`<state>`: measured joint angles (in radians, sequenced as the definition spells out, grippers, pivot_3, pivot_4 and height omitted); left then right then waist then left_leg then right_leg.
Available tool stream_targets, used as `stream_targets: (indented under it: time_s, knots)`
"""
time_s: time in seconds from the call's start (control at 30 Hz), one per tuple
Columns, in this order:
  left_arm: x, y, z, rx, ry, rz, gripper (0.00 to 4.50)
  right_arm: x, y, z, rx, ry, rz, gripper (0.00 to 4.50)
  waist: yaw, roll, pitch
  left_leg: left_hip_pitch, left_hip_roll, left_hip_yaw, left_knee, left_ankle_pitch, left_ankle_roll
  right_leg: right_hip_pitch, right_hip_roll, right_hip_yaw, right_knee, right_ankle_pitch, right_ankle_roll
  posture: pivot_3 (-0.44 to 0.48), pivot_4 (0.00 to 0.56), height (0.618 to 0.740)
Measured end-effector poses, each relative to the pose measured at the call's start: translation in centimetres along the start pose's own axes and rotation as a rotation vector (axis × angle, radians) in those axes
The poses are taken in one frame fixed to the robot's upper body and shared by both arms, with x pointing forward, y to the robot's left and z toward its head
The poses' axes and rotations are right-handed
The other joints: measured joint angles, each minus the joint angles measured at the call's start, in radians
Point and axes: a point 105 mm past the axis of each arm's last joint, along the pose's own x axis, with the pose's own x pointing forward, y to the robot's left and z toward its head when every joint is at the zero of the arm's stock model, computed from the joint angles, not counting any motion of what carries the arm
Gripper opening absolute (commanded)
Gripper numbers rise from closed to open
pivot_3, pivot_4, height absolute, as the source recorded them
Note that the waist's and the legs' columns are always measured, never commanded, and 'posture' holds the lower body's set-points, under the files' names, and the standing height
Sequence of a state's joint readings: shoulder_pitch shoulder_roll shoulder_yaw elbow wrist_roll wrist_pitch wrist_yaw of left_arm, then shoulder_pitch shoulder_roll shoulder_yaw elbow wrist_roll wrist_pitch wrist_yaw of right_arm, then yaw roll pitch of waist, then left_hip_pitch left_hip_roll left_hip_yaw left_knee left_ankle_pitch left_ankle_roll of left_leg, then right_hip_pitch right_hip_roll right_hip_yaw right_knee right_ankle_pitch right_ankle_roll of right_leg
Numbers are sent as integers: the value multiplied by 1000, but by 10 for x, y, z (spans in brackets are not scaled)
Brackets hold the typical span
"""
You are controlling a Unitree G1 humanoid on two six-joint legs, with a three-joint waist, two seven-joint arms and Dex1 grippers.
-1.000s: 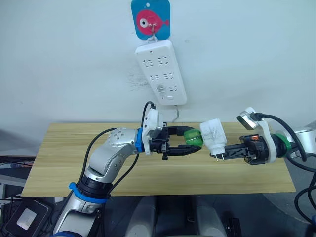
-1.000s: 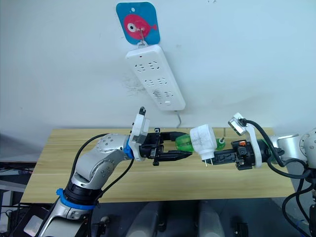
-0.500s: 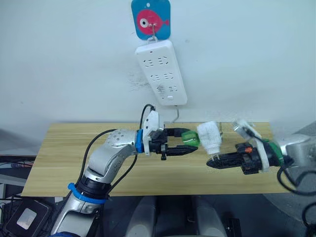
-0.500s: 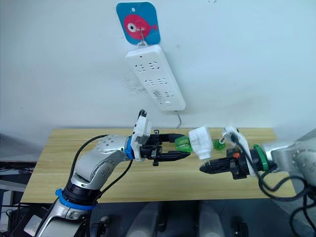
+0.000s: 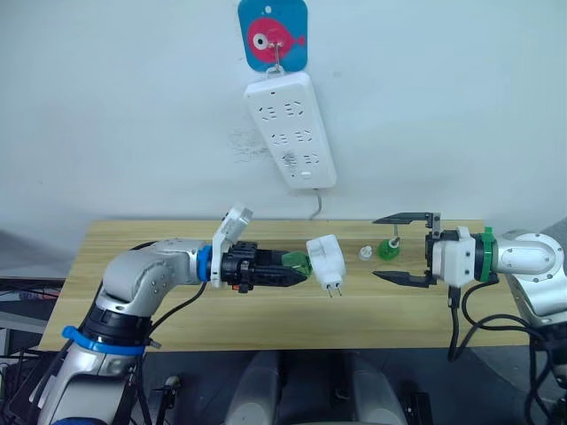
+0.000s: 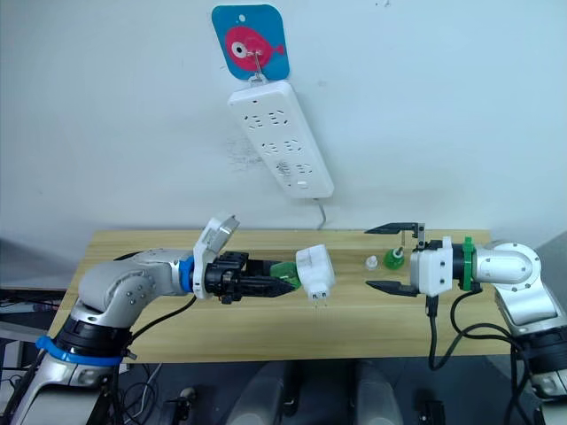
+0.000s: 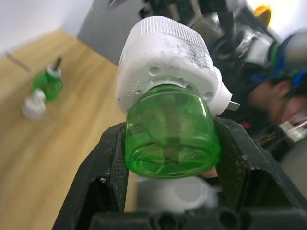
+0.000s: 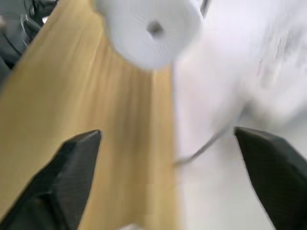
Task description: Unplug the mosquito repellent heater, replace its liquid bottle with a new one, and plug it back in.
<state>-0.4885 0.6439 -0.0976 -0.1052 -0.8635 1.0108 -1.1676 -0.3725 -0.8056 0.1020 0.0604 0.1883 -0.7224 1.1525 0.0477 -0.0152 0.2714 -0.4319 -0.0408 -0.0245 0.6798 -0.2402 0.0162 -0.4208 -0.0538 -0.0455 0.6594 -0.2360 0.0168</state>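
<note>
The left claw [image 5: 285, 268] is clenching on the green liquid bottle [image 7: 169, 136], which is sitting screwed into the mosquito repellent heater [image 5: 326, 261]. The heater is hanging off the bottle's far end, above the middle of the desk [image 5: 133, 301], with its two metal prongs pointing down toward the wood. In the left wrist view the black fingers [image 7: 102, 177] are pressing on both sides of the bottle's base, and the heater's white body is rising beyond it.

The right claw [image 5: 400, 249] is standing released, its fingers spread wide apart with nothing between them, to the right of the heater and apart from it. Between those spread fingers, on the desk near the far edge, the new one [image 5: 388, 247] is standing upright with a thin wick at its neck, and a small white cap [image 5: 365, 253] is lying just beside it on its left.

A white power strip [image 5: 290, 128] is hanging on the wall under a blue fish hook [image 5: 273, 34].
</note>
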Motion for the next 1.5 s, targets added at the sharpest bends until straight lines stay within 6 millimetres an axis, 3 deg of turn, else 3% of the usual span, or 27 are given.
stream_targets:
  time_s: [0.1, 0.2, 0.47, 0.87, 0.97, 1.07, 1.3, 1.5]
  knots:
    - [2, -6, 7, -44, -6, -43, 2247, 5, -7, 12, -213, -79, -37, 4452, 0, 0, 0, 1, 0, 0, 0, 1, -1, 0, 0, 0, 0, 0, 0, 128, 228, 740]
    - [2, -6, 7, -79, -2, -52, 2247, 11, -3, 15, -290, -124, -46, 4452, 0, 0, 0, 1, 0, 0, 0, 1, -2, 0, 0, 0, 2, 0, -1, 127, 232, 740]
    - [11, -8, 4, -93, 23, -82, 2247, 30, -2, 31, -353, -233, -57, 4452, 1, 0, 0, 2, 0, -1, 0, 1, -2, 0, 0, 1, 3, 0, -2, 124, 233, 740]
    - [15, -6, 2, -87, 43, -78, 2247, 49, -2, 31, -425, -255, -18, 4452, -1, 0, 0, 2, 0, 0, 0, 1, -2, 0, 0, 1, 4, -1, -2, 123, 224, 740]
    - [15, -5, 2, -79, 43, -73, 2247, 51, -1, 30, -435, -260, -7, 3893, -1, 0, 0, 2, 0, 0, 0, 1, -2, 0, 0, 1, 4, -1, -2, 124, 220, 740]
    - [14, -4, 1, -77, 50, -67, 2247, 52, 3, 27, -434, -260, 25, 2963, -1, 0, 0, 2, 0, 0, 0, 1, -2, 0, 0, 1, 4, 0, -2, 125, 217, 740]
    - [15, -3, 1, -55, 51, -67, 2247, 52, 2, 27, -439, -263, 36, 2976, -1, 0, 0, 2, 0, 0, 0, 1, -2, 0, 0, 1, 4, 0, -2, 128, 210, 740]
    - [15, -3, 0, -15, 47, -73, 4253, 53, -3, 26, -416, -253, 6, 2976, 0, 0, -1, 2, 0, 0, 0, 1, -2, 0, 0, 1, 4, 0, -2, 129, 204, 740]
